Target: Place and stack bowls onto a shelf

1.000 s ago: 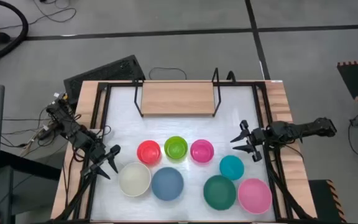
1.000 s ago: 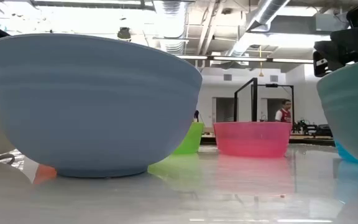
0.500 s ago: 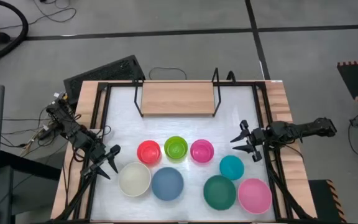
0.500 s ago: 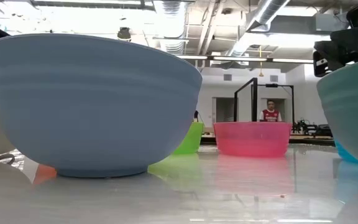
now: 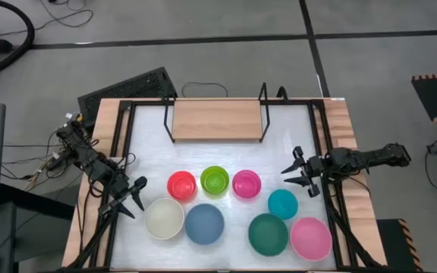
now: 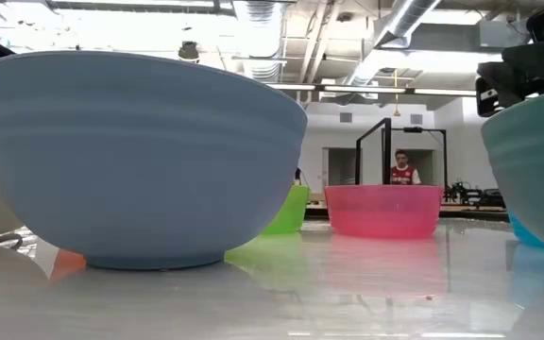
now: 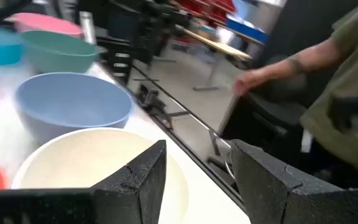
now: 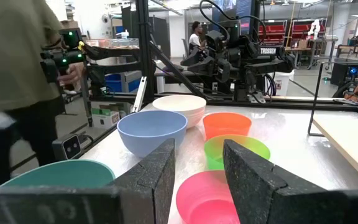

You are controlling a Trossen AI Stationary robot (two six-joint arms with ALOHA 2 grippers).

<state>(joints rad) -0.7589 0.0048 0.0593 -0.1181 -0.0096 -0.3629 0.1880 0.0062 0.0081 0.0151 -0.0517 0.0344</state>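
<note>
Grey floor surrounds the white counter (image 5: 226, 155) from above: the shelf (image 5: 217, 119) sits bare at its far edge, eight bowls (image 5: 215, 180) grouped near the front, left gripper (image 5: 133, 199) and right gripper (image 5: 300, 175) both released at the sides. Level view: blue bowl (image 6: 140, 156) looms nearest, a person (image 6: 402, 170) behind. Left wrist: cream bowl (image 7: 73, 158) beneath spread fingers.

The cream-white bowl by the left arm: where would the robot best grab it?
Probably by the rim. The cream-white bowl sits upright, mouth open, so one finger can go inside the wall and one outside. The left gripper, open, is at the bowl's left edge, away from the blue bowl touching its other side; that side looks easiest.
</note>
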